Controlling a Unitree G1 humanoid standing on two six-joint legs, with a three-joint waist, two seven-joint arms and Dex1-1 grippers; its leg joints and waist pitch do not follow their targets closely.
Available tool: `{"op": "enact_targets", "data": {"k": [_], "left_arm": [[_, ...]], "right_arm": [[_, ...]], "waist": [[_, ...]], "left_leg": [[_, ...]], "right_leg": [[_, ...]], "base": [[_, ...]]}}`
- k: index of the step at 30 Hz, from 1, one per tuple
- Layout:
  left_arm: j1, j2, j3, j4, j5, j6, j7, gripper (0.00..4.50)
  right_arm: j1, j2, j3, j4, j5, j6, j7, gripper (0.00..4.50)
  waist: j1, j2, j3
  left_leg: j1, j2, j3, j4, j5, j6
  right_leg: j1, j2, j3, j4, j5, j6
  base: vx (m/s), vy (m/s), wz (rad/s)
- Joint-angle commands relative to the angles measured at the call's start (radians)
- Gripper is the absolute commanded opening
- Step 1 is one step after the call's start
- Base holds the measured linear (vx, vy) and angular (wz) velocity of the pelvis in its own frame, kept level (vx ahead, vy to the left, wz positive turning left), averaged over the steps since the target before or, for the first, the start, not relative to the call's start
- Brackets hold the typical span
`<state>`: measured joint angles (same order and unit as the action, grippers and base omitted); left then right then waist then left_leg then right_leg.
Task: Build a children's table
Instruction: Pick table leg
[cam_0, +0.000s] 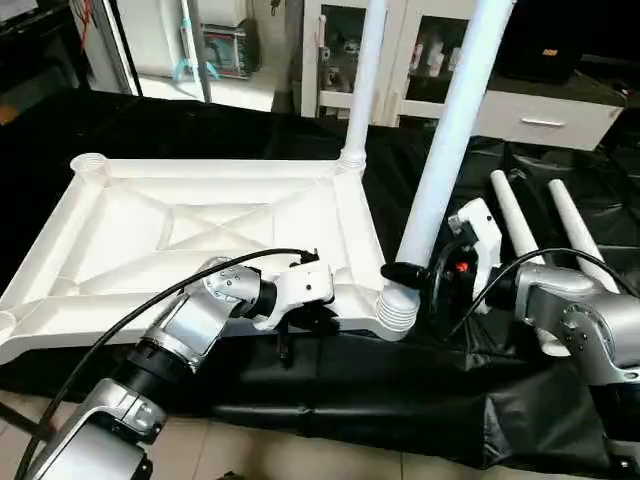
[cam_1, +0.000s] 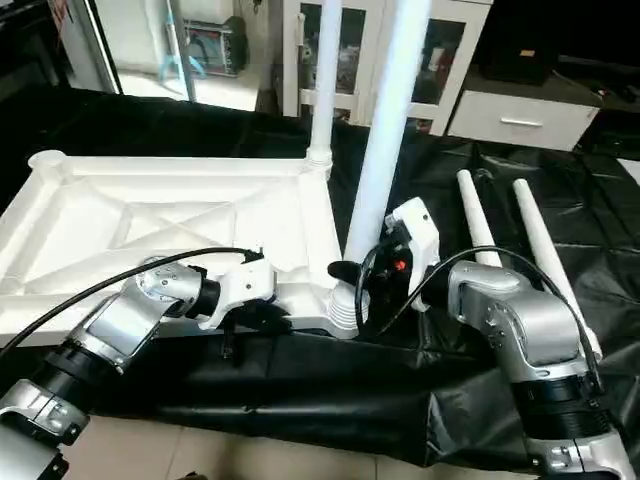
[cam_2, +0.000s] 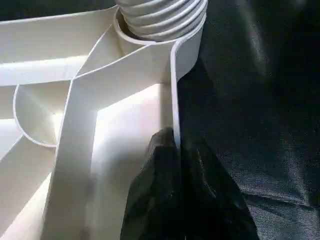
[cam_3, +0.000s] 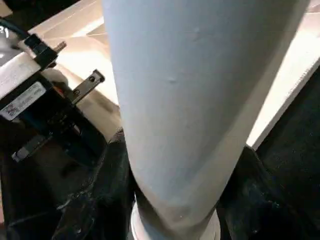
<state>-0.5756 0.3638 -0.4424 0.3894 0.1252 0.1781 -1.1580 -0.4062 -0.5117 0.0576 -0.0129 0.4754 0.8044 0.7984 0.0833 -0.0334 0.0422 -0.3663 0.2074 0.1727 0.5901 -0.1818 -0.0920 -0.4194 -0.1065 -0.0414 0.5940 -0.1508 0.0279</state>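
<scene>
Leg (cam_0: 452, 130), white, long axis near upright, foot at the near right corner socket (cam_0: 397, 309) of the upside-down tabletop (cam_0: 200, 240); right gripper (cam_0: 420, 272) clasps its base, left gripper (cam_2: 176, 150) pinches the tabletop's near rim beside it

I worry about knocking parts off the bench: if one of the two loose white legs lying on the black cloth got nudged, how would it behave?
The loose legs are round and tapered, so one would probably roll in a curve, not straight. The creased black cloth might slow it. They look like hollow plastic, likely light and stiff.
</scene>
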Motion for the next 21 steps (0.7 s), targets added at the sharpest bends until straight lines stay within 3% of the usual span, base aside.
{"op": "enact_targets", "data": {"k": [1,10,13,18,19,21], "left_arm": [[0.02,0.014,-0.057,0.003,0.044,0.0,-0.023,0.0],[0.019,0.012,-0.074,-0.009,0.045,0.0,-0.03,0.0],[0.02,0.011,-0.079,-0.011,0.045,0.0,-0.028,0.0],[0.021,0.009,-0.08,-0.011,0.047,0.003,-0.027,0.0],[0.021,0.008,-0.08,-0.01,0.047,0.004,-0.025,0.0],[0.021,0.008,-0.079,-0.009,0.046,0.005,-0.022,0.0]], "right_arm": [[-0.013,-0.017,0.016,0.024,-0.019,-0.009,0.013,1.86],[-0.048,0.004,0.053,0.086,-0.053,-0.039,0.022,1.86],[-0.055,0.018,0.061,0.106,-0.057,-0.045,0.019,1.86],[-0.058,0.041,0.051,0.138,-0.05,-0.044,0.007,1.86],[-0.052,0.048,0.042,0.153,-0.05,-0.054,0.007,1.86],[-0.046,0.057,0.025,0.164,-0.044,-0.057,0.003,1.86]], "waist": [[-0.007,-0.013,-0.059],[-0.012,-0.019,-0.056],[-0.019,-0.019,-0.053],[-0.028,-0.026,-0.054],[-0.029,-0.032,-0.055],[-0.029,-0.03,-0.055]], "left_leg": [[0.005,0.011,0.01,-0.077,-0.256,-0.002],[0.006,0.011,0.009,-0.078,-0.265,-0.005],[0.007,0.011,0.007,-0.081,-0.301,-0.015],[0.007,0.013,0.005,-0.083,-0.328,-0.022],[0.007,0.013,0.005,-0.082,-0.329,-0.02],[0.007,0.013,0.005,-0.082,-0.332,-0.021]], "right_leg": [[0.043,-0.02,0.021,-0.066,-0.312,-0.162],[0.041,-0.019,0.021,-0.067,-0.315,-0.163],[0.037,-0.018,0.02,-0.071,-0.352,-0.155],[0.035,-0.018,0.02,-0.073,-0.356,-0.15],[0.035,-0.018,0.02,-0.073,-0.358,-0.15],[0.034,-0.019,0.02,-0.074,-0.362,-0.15]], "base": [[0.0,0.0,0.0],[0.0,0.0,0.0],[0.0,0.0,0.0],[0.0,0.0,0.0],[0.0,0.0,0.0],[0.0,0.0,0.0]]}}
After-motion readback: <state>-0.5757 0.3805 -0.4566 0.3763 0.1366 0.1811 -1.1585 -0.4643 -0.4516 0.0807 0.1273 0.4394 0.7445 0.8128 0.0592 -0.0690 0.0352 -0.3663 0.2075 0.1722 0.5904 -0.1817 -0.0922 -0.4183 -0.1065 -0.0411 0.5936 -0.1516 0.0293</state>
